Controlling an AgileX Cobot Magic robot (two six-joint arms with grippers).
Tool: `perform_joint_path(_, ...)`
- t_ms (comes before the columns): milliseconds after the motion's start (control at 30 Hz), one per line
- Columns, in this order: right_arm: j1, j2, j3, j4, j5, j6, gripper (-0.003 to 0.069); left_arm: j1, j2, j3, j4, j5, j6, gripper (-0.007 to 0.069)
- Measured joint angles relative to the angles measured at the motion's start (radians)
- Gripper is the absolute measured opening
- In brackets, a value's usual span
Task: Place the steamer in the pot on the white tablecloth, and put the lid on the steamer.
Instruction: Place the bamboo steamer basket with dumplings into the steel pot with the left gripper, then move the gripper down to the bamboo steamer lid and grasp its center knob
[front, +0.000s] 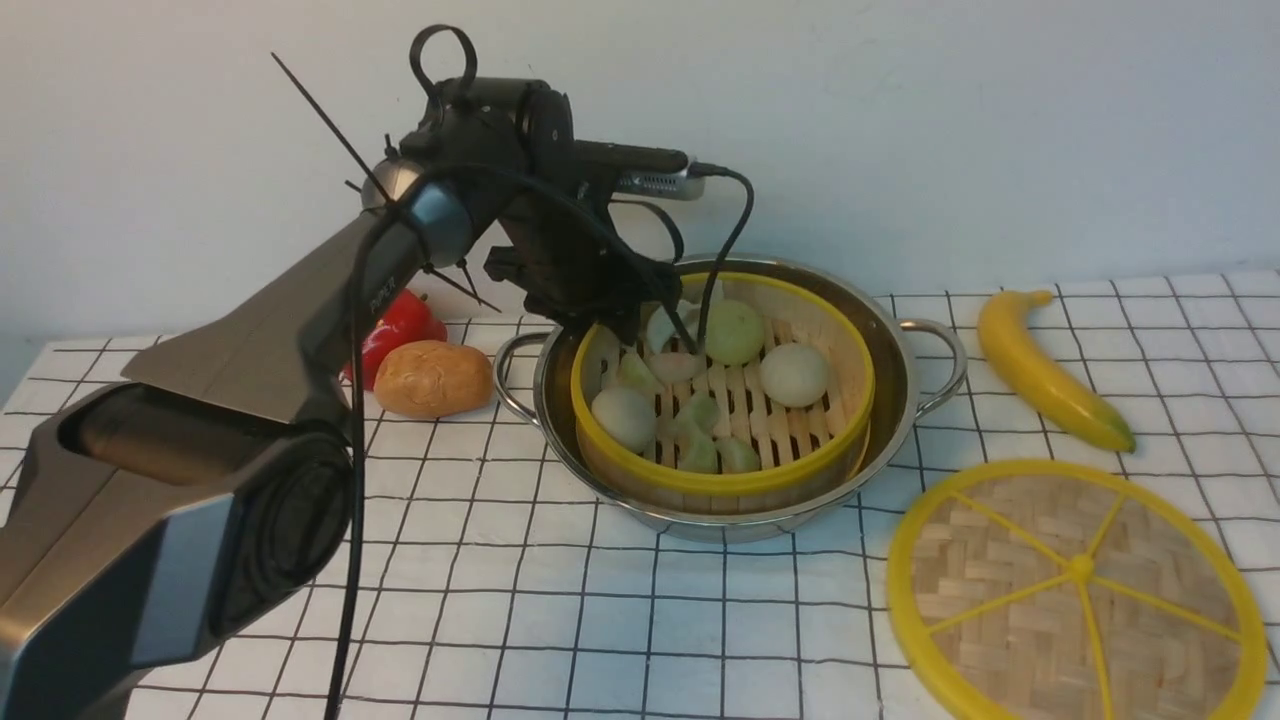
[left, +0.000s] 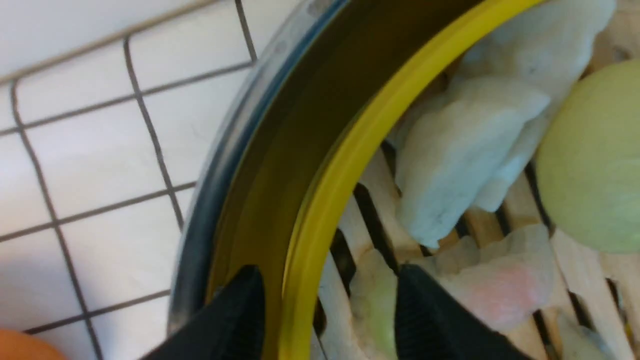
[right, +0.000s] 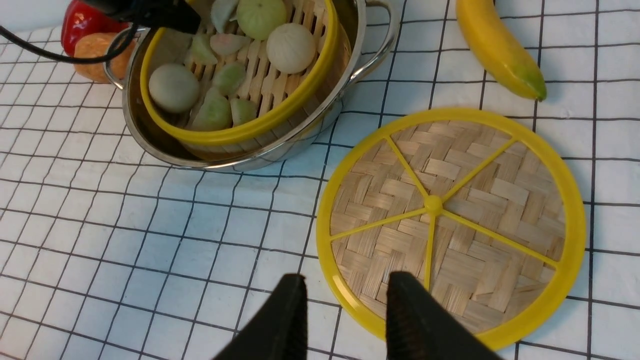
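Lid (right: 433, 205) lies flat on the cloth (right: 150, 240), right of the pot (front: 895, 390). Our right gripper (right: 345, 280) hangs over its near rim, jaws apart and empty, so the right arm is nearer. Our left gripper (left: 327, 270) straddles the rim of the steamer (front: 722, 480), which sits in the pot, jaws parted. We judge that arm blocks the lid's way. A banana (front: 1050, 375) lies beyond.

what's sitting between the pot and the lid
Only bare white tablecloth; the pot and the lid lie apart with nothing in the gap. The right wrist view shows it clearly, the front view too.
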Motion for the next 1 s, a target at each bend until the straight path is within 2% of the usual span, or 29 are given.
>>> perform_joint_path(167, 0.0, 0.0, 0.0, 0.003, 0.0, 0.0, 0.0243, 0.0, -0.071, -0.001, 0.067, 0.005, 0.005, 0.0377)
perform_joint_path(400, 0.0, 0.023, 0.0, 0.035, 0.0, -0.014, 0.0243, 0.0, -0.21, -0.001, 0.171, 0.064, 0.02, 0.0358)
perform_joint_path(467, 0.0, 0.043, 0.0, 0.049, -0.001, -0.026, 0.0243, 0.0, -0.242, 0.005, 0.175, 0.066, 0.024, 0.0327)
perform_joint_path(600, 0.0, 0.143, 0.0, 0.077, -0.004, -0.061, 0.0243, 0.0, -0.341, 0.009, 0.141, 0.068, 0.025, 0.0177)
perform_joint_path(633, 0.0, 0.193, -0.001, 0.08, -0.017, -0.08, 0.0243, 0.0, -0.38, 0.011, 0.105, 0.068, 0.031, 0.0093)
perform_joint_path(667, 0.0, 0.2, -0.001, 0.079, -0.018, -0.082, 0.0243, 0.0, -0.385, 0.011, 0.101, 0.068, 0.031, 0.0093)
perform_joint_path(700, 0.0, 0.246, -0.001, 0.081, -0.031, -0.101, 0.0243, 0.0, -0.422, 0.012, 0.073, 0.068, 0.044, 0.0026)
perform_joint_path(733, 0.0, 0.278, -0.001, 0.081, -0.048, -0.112, 0.0243, 0.0, -0.449, 0.012, 0.06, 0.068, 0.052, 0.0)
perform_joint_path(800, 0.0, 0.337, -0.002, 0.081, -0.071, -0.133, 0.0243, 0.0, -0.502, 0.012, 0.045, 0.068, 0.059, -0.0022)
perform_joint_path(1000, 0.0, 0.454, -0.002, 0.08, -0.118, -0.175, 0.0243, 0.0, -0.711, 0.108, 0.06, 0.068, 0.062, -0.0023)
